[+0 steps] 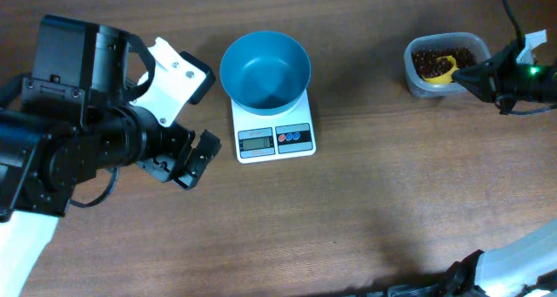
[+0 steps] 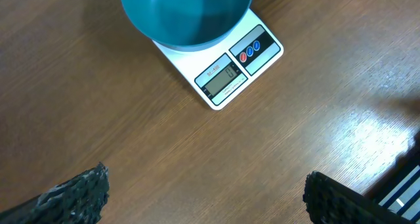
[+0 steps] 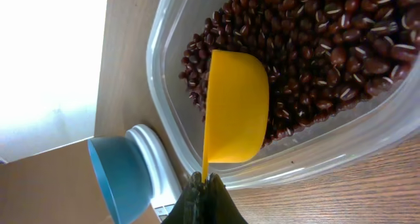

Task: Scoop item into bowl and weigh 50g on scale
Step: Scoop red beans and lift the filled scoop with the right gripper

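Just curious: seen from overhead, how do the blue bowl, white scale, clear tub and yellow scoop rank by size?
1. bowl and scale: about alike, scale partly hidden under the bowl.
2. tub.
3. scoop.

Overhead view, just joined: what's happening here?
The right gripper is shut on the handle of a yellow scoop, whose cup is down in the clear tub of beans. The teal bowl sits empty on the scale, and the display reads 0, so nothing has been transferred yet. The left gripper is open over the table, left of the scale, holding nothing.
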`<state>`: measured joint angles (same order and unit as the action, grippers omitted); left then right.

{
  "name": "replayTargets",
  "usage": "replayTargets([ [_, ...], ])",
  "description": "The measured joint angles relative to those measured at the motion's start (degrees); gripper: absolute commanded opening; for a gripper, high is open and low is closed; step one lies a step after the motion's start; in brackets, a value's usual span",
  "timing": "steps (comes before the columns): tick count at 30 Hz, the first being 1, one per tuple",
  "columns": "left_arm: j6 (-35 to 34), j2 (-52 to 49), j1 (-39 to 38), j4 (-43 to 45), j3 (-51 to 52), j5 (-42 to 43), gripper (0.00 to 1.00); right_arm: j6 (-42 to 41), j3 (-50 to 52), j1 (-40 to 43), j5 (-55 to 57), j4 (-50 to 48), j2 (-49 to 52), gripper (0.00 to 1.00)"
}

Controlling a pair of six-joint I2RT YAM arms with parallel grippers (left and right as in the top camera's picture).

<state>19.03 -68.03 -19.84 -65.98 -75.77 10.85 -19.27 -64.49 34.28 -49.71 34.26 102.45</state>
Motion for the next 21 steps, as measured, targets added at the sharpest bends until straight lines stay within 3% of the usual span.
replayTargets([
  [6, 0.0, 0.0, 0.0, 0.0, 0.0, 0.0, 0.99, 1.2, 0.0, 4.3, -4.3, 0.0, 0.0, 0.04],
  [21, 0.0, 0.0, 0.0, 0.0, 0.0, 0.0, 0.99, 7.4, 0.0, 4.5, -11.0, -0.3, 0.0, 0.04],
])
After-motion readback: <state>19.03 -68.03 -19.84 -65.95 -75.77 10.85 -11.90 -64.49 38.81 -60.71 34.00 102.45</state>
